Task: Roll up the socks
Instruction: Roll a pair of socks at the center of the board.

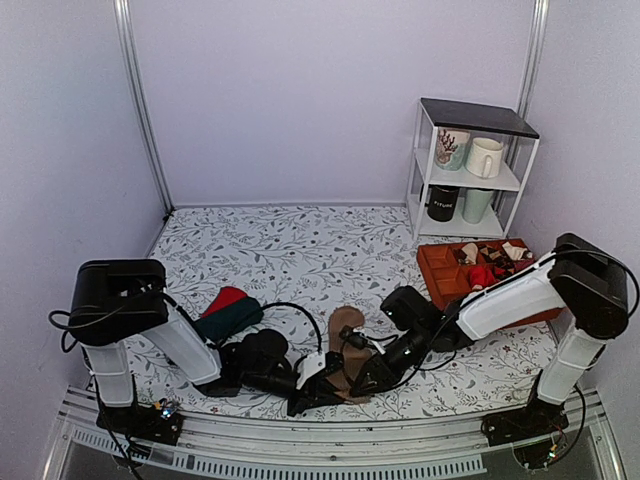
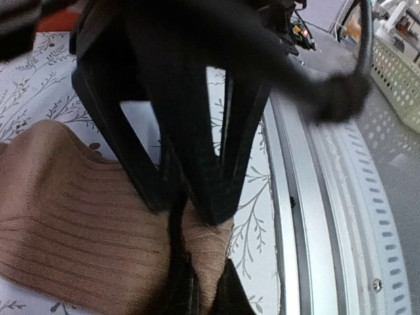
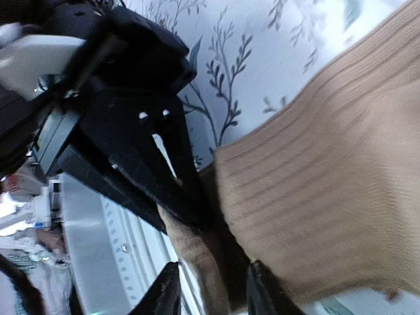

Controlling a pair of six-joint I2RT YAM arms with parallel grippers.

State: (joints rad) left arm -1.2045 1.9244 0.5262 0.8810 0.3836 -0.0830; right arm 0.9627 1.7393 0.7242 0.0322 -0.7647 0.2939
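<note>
The tan-brown socks (image 1: 347,330) lie as one flat strip near the table's front edge, toe end away from me. My left gripper (image 1: 308,397) is at the strip's near end from the left, and my right gripper (image 1: 362,385) from the right. In the left wrist view my left gripper (image 2: 200,289) is shut on a raised fold of the socks (image 2: 72,216), with the right gripper's fingers (image 2: 190,131) open over the same fold. In the right wrist view my right gripper (image 3: 210,295) straddles that folded edge of the socks (image 3: 328,184), opposite the left gripper's fingers (image 3: 151,164).
Red and dark green socks (image 1: 228,312) lie left of the strip. An orange tray (image 1: 440,275) with small rolled socks stands at the right, and a white shelf (image 1: 470,170) with mugs behind it. The metal front rail (image 1: 330,440) runs just below the grippers.
</note>
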